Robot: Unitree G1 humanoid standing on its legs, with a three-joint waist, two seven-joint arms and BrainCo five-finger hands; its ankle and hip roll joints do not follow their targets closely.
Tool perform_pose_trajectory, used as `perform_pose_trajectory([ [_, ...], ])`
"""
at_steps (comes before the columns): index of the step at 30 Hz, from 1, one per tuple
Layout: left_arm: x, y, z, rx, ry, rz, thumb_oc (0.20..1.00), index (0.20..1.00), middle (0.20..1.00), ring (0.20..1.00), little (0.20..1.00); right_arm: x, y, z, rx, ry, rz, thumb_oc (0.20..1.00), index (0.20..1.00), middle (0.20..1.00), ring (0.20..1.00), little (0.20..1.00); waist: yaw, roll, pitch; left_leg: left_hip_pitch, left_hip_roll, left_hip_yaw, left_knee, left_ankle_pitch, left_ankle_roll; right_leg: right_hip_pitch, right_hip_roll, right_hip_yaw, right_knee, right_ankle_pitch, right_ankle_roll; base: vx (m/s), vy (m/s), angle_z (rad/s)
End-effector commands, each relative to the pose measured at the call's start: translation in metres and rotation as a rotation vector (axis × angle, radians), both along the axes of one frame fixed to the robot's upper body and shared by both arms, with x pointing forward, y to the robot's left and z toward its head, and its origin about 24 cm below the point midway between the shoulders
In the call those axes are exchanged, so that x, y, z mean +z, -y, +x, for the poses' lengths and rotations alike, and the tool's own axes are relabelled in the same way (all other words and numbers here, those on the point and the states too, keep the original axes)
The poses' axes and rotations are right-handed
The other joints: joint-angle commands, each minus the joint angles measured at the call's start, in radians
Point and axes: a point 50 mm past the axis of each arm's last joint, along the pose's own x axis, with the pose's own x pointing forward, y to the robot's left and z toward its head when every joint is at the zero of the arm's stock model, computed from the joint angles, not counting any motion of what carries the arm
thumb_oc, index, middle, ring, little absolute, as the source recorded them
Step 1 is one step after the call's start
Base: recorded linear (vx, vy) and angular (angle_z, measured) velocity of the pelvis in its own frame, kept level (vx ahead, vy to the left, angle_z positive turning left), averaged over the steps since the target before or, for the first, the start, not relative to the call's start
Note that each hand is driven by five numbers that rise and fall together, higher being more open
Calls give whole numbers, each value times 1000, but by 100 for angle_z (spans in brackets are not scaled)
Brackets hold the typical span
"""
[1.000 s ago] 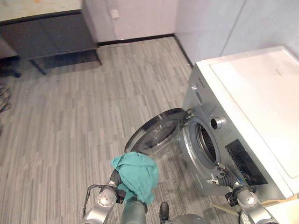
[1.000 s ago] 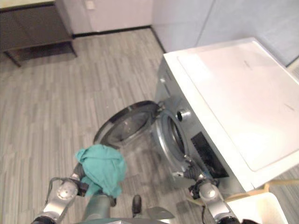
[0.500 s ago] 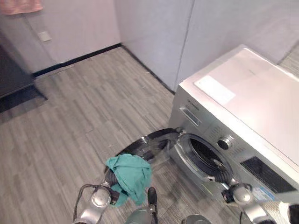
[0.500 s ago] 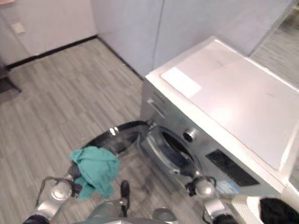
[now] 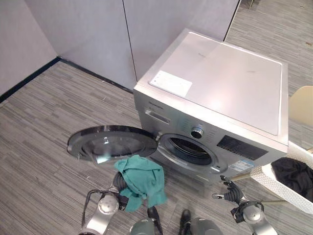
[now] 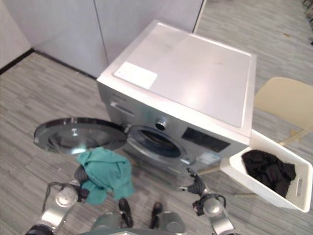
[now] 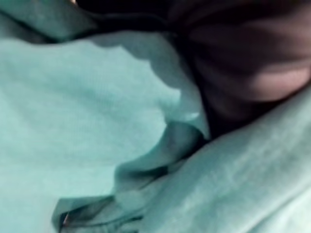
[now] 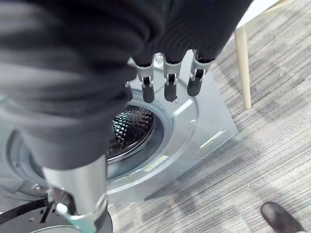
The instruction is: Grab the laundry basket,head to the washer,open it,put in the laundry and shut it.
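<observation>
In front of the washer, low and to the robot's left, a teal cloth sits bunched over the left hand. The cloth drapes down past the hand; the fingers are curled into it, gripping it. In the left wrist view the teal fabric lies in soft folds right against the dark ribbed cover, no fingers visible.

Cloth: 1 piece, plain teal, crumpled, with loose corners hanging toward the floor. It hangs just in front of the open round door, which is swung out to the robot's left and stands upright on its hinge. The drum opening is to the right of the cloth, apart from it.

Right hand: raised low before the washer's front panel, right of the opening, touching nothing. In its wrist view the fingers are straight-ish and relaxed, side by side, pointing at the steel rim around the perforated drum.

White laundry basket at far right, beside the washer, with dark clothing inside. A pale chair stands behind it.
</observation>
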Motion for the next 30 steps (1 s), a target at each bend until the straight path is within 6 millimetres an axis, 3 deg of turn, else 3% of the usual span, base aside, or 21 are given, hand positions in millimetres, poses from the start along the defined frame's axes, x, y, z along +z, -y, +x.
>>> perform_pose_trajectory([
  [1,16,8,13,-12,113,-23,200,200,200,200,200,24,14,21,-9,121,-27,1000,1000,1000,1000,1000,4,4,13,18,32,-142,-55,-63,-30,81,14,11,-153,56,81,-18,109,-65],
  [2,16,8,15,-2,117,-26,200,200,200,200,200,25,15,22,-7,124,-32,1000,1000,1000,1000,1000,6,6,17,9,20,-178,-85,-70,-32,80,16,35,-151,53,87,36,104,-75],
  [6,20,12,28,13,148,-27,200,200,200,200,200,25,22,28,-33,130,-49,1000,1000,1000,1000,1000,12,29,53,-48,-13,-302,-188,-11,-60,32,27,137,-99,34,98,26,187,-80],
  [10,24,8,32,26,169,-14,200,200,200,200,200,27,21,30,-28,139,-48,1000,1000,1000,1000,1000,-4,38,64,-42,-7,-277,-189,-27,-44,-37,19,181,-16,21,104,-46,219,-80],
  [11,31,5,39,38,200,4,200,200,200,200,200,31,18,36,-22,156,-45,1000,1000,1000,1000,1000,-12,31,90,-76,-12,-244,-136,-52,-21,-116,9,222,71,24,109,-157,228,-92],
  [14,42,-1,55,77,251,17,200,200,200,200,200,37,13,47,-20,186,-33,1000,1000,1000,1000,1000,-18,18,125,-134,-12,-192,-38,-97,10,-210,2,259,156,25,105,-119,169,-82],
  [20,79,-1,87,172,412,-91,200,200,200,200,200,64,-2,75,-13,325,10,1000,1000,1000,1000,1000,-50,-1,168,-335,37,-157,222,-221,40,-428,17,290,347,-40,88,-28,18,-32],
  [23,97,5,98,196,490,-154,200,200,200,200,200,81,-7,84,-34,410,43,1000,1000,1000,1000,1000,-61,10,164,-473,67,-161,363,-266,56,-560,35,292,448,-65,77,-71,-39,-24],
  [24,113,10,107,206,552,-199,200,200,200,200,200,93,-11,90,-42,470,71,1000,1000,1000,1000,1000,-68,17,174,-559,79,-168,450,-297,69,-658,50,305,527,-84,72,-50,-28,-23],
  [25,113,10,107,206,552,-199,200,200,200,200,200,93,-11,90,-42,470,71,1000,1000,1000,1000,1000,-68,19,170,-568,81,-170,457,-300,69,-665,51,304,531,-87,72,-45,-37,-22],
  [29,154,22,132,224,676,-285,200,200,200,200,200,115,-17,100,-65,587,124,1000,1000,1000,1000,1000,-86,45,173,-771,107,-219,654,-372,104,-893,76,299,733,-151,53,-25,-30,-16],
  [30,155,23,133,224,678,-285,200,200,200,200,200,116,-17,101,-66,588,124,1000,1000,1000,1000,1000,-86,46,171,-778,108,-221,660,-374,104,-900,77,298,738,-154,53,-13,-38,-4],
])
